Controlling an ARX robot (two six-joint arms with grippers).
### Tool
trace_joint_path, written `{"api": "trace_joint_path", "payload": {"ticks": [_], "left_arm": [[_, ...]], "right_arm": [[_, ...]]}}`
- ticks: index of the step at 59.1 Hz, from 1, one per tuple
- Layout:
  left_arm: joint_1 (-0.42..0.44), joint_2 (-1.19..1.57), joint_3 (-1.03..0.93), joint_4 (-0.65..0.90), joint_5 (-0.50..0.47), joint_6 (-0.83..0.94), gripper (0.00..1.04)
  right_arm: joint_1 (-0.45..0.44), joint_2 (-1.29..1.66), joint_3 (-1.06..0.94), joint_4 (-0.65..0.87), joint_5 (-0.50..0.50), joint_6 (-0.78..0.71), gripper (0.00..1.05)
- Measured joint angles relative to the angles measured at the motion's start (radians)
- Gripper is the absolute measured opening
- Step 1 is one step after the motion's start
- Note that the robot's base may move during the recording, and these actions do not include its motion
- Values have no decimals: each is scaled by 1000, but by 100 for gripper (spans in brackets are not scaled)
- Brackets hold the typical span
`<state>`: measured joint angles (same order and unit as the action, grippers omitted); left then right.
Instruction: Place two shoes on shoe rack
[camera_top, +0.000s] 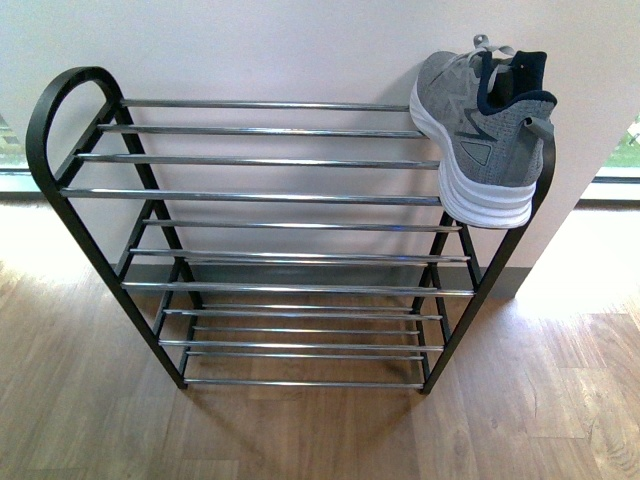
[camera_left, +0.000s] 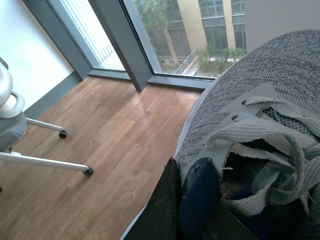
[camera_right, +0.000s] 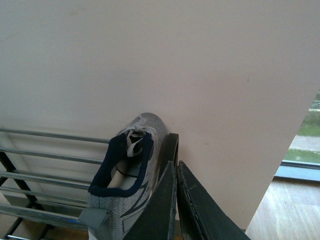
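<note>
One sneaker (camera_top: 480, 140) racked: grey knit, white sole, navy lining. It sits on the top tier of the rack (camera_top: 250, 196), at 3 o'clock along the bars, hard against the arched end, toe to 12 o'clock towards the wall (camera_right: 210, 75). It looks tipped a little onto its side.

One second sneaker (camera_left: 260, 115), same make, held up over the wood floor (camera_left: 110, 165) near a window (camera_left: 190, 35). The left fingers (camera_left: 162, 215) appear clamped on its collar; one shows outside the navy lining, the other is hidden.

Right fingers (camera_right: 165, 210): pressed together, holding nothing, well back from the racked sneaker.

Remaining tiers: bare chrome bars. No sandals in sight.

Step in hand, as judged: carry the second sneaker to the top tier. Notes for doing it well:
- Aim for the free bars at 9 o'clock of the first sneaker, with a clear gap so it is not nudged off the end.
- Bring it in toe to 12 o'clock, sole level, resting across several bars and not on one.
- Let go only once the sole bears on the bars.
- Keep the right arm back from the racked shoe.
</note>
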<state>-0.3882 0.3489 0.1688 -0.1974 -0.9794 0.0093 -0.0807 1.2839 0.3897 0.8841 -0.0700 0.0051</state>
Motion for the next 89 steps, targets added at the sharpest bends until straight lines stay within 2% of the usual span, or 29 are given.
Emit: {"api": "trace_joint_path", "payload": {"ticks": [17, 42, 48, 89], "left_arm": [[0, 0, 0, 0, 2, 0, 2], [0, 0, 0, 0, 1, 0, 2], [0, 0, 0, 0, 0, 0, 2], [0, 0, 0, 0, 1, 0, 2]], "right_arm": [[73, -173, -171, -2, 63, 0, 2], [77, -452, -315, -141, 67, 0, 2], [77, -470, -357, -106, 70, -1, 2], [77, -877, -372, -478, 70, -1, 2]]}}
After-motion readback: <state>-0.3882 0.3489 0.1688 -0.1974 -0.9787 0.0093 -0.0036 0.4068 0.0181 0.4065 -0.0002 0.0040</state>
